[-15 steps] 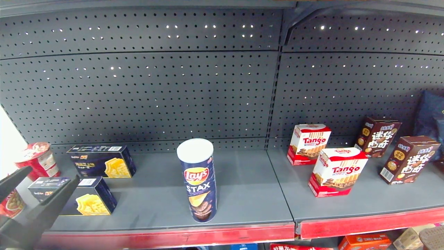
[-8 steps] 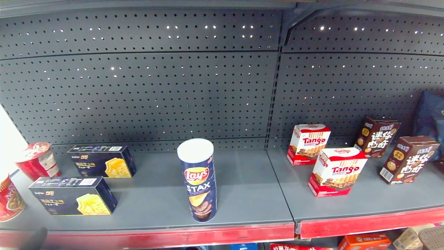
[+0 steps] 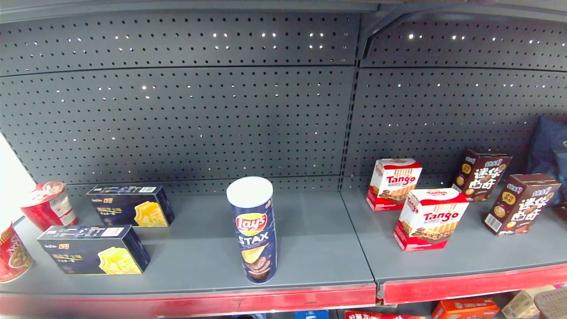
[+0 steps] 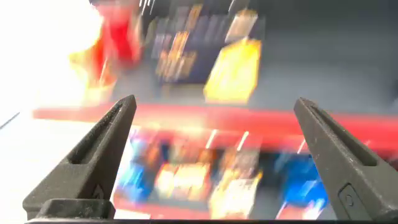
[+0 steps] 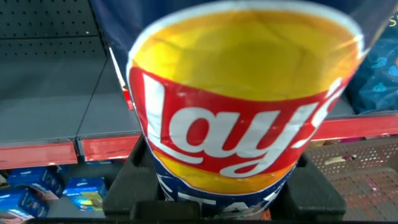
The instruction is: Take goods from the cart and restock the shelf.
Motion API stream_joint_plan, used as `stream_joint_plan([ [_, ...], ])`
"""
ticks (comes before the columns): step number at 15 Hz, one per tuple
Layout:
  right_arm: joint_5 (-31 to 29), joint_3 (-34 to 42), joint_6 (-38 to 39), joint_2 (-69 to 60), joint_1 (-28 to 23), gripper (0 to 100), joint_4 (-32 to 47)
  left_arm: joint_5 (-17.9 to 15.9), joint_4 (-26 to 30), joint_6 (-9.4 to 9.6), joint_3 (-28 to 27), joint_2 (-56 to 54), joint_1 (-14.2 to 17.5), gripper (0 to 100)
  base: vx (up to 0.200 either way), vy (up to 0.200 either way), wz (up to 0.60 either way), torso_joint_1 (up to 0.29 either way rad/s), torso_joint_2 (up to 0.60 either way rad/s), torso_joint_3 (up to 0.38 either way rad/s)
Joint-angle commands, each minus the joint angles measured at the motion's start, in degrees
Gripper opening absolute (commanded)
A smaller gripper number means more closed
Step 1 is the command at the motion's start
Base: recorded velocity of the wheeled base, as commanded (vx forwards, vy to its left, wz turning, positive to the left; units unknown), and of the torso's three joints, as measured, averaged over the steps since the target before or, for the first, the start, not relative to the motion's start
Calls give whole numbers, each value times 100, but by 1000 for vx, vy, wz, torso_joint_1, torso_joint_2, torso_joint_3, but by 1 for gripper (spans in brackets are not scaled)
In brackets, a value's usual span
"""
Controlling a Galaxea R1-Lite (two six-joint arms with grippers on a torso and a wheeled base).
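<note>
Shelf stock, one moment. Head view: grey shelf (image 3: 319, 248) with red front lip (image 3: 221, 301) along the lower frame and pegboard back (image 3: 221, 124). The shelved chip can (image 3: 251, 230) stood upright at centre, long axis vertical, white lid uppermost, logo facing the camera, close to the lip. Lower left held two navy boxes (image 3: 95, 249) lying flat, one behind the other, with two red cups (image 3: 46, 204) at the left edge. Right of centre stood two red-and-white wafer boxes (image 3: 429, 219), then two brown boxes (image 3: 520, 204), and a blue bag (image 3: 549, 146) at the right edge. Bare deck lay on both sides of the shelved chip can, wider toward the wafer boxes, and behind it to the pegboard. A seam (image 3: 374, 283) divided the two shelf sections. Right wrist view: right gripper (image 5: 221, 183) was clamped on the held chip can (image 5: 242, 106), black fingers (image 5: 127, 180) at either side of it. Its long axis ran upright across the fingers, logo facing the camera, upper end cut off by the frame. The lip of a grey shelf and blue packs (image 5: 31, 193) on a lower level lay beyond it. Left wrist view: left gripper (image 4: 214, 102) had its fingers spread wide with nothing between them, before the blurred red lip and a navy box.
</note>
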Motion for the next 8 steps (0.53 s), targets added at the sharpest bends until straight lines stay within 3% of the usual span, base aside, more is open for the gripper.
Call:
stream_joint_plan([
  [1,6,-25,7,16,-14,0,-7,103,93,60,101,-67,3,100,0,0,0,0,0,0],
  [2,15,-16,7,16,-5,0,-7,94,102,34,101,-67,3,100,0,0,0,0,0,0],
  [4,41,2,7,34,30,0,-7,-407,234,-133,101,-67,3,100,0,0,0,0,0,0],
  [6,59,28,7,34,48,0,-7,-706,383,-36,101,-67,-6,100,0,0,0,0,0,0],
  [8,77,-42,7,25,74,0,-24,-565,392,-115,101,-67,-6,100,0,0,0,0,0,0],
])
